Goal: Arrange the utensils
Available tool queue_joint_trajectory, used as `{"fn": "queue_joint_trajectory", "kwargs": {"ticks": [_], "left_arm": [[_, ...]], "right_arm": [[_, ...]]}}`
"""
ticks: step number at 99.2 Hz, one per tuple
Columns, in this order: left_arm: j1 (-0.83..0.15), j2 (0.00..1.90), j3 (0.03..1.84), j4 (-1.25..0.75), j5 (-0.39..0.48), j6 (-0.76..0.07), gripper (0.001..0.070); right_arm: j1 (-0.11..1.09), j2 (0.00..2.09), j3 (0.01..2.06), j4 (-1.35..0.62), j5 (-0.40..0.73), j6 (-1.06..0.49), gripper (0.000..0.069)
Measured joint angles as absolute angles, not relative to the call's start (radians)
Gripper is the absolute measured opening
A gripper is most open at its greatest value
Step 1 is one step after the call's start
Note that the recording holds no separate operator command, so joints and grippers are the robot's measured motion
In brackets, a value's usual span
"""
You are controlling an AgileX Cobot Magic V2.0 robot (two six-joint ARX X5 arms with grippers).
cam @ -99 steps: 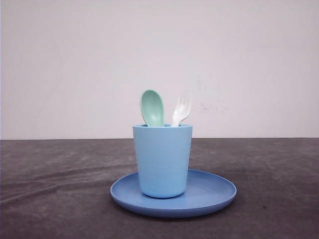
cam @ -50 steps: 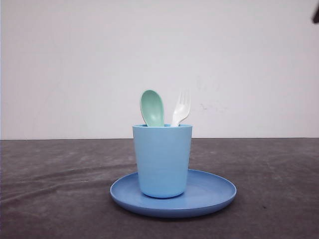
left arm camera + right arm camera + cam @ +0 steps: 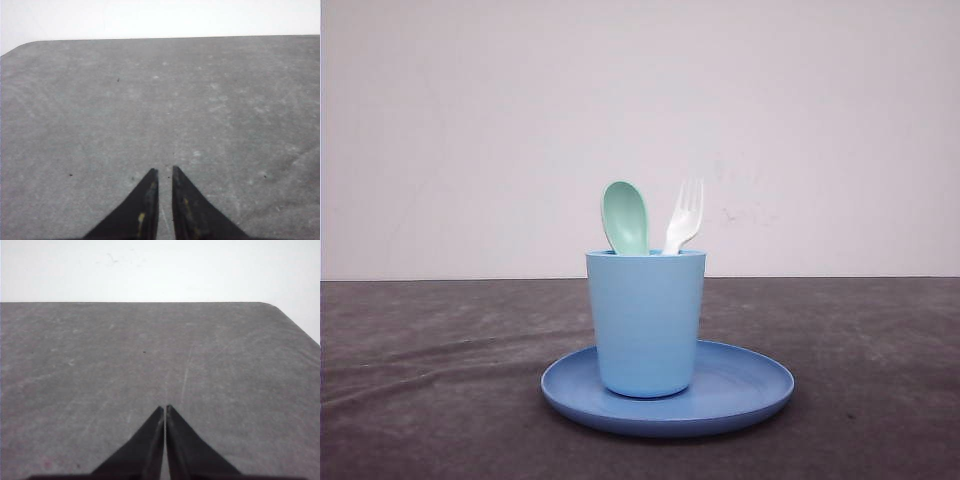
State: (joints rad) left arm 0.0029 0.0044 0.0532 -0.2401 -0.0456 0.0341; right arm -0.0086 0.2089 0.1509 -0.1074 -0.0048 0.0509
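In the front view a pale mint-green spoon (image 3: 626, 216) and a white fork (image 3: 684, 218) stand upright, heads up, inside a light blue cup (image 3: 645, 322) that rests on a round blue plate (image 3: 740, 385). My left gripper (image 3: 163, 171) hovers over bare grey tabletop, its fingers close together with a narrow slit and nothing between them. My right gripper (image 3: 165, 407) is shut over bare tabletop too, its tips almost touching, holding nothing. Both grippers are away from the cup.
The grey table (image 3: 430, 380) stretches to either side of the plate, with a white wall behind. The left wrist view shows a rounded table corner (image 3: 22, 47), and the right wrist view another table corner (image 3: 272, 306).
A dark shape at the front view's upper right edge half a second ago has left the frame. Cup, plate, spoon and fork have not moved.
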Motion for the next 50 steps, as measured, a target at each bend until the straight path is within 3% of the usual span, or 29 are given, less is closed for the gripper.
{"fn": "queue_joint_trajectory", "kwargs": {"ticks": [50], "left_arm": [[0.003,0.004,0.053,-0.240,-0.046,0.034,0.0024]], "right_arm": [[-0.036,0.057,0.016,-0.175,-0.057,0.047,0.0005]]}}
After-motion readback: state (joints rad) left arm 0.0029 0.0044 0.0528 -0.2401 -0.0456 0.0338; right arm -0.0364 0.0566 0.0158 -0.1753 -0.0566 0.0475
